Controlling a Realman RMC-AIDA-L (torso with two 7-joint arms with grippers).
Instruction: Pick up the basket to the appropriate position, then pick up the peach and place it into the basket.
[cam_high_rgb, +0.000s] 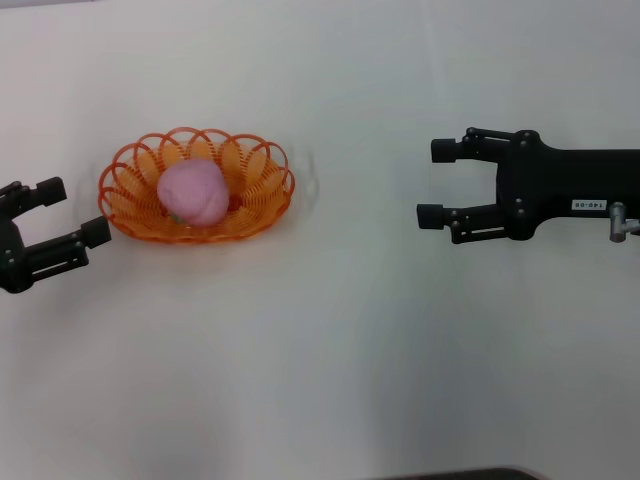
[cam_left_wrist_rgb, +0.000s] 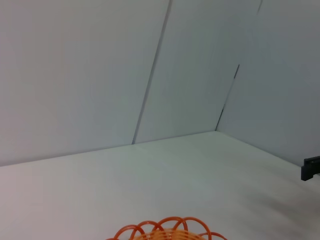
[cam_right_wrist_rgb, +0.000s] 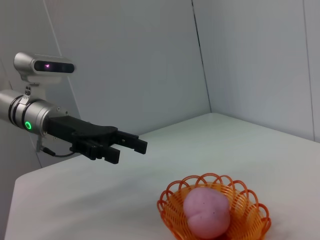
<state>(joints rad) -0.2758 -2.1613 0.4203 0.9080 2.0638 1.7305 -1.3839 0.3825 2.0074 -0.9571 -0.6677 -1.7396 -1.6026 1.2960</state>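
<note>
The orange wire basket (cam_high_rgb: 255, 205) stands on the white table at the left of the head view. The pale pink peach (cam_high_rgb: 193, 193) lies inside it. Both also show in the right wrist view, the basket (cam_right_wrist_rgb: 250, 212) with the peach (cam_right_wrist_rgb: 206, 215) in it. Only the basket's rim (cam_left_wrist_rgb: 167, 230) shows in the left wrist view. My left gripper (cam_high_rgb: 72, 213) is open and empty just left of the basket, apart from it; it also shows in the right wrist view (cam_right_wrist_rgb: 131, 150). My right gripper (cam_high_rgb: 435, 183) is open and empty, well to the right of the basket.
The white table (cam_high_rgb: 330, 350) carries nothing else. White walls stand behind it (cam_left_wrist_rgb: 100, 75). A dark edge (cam_high_rgb: 470, 474) shows at the table's front.
</note>
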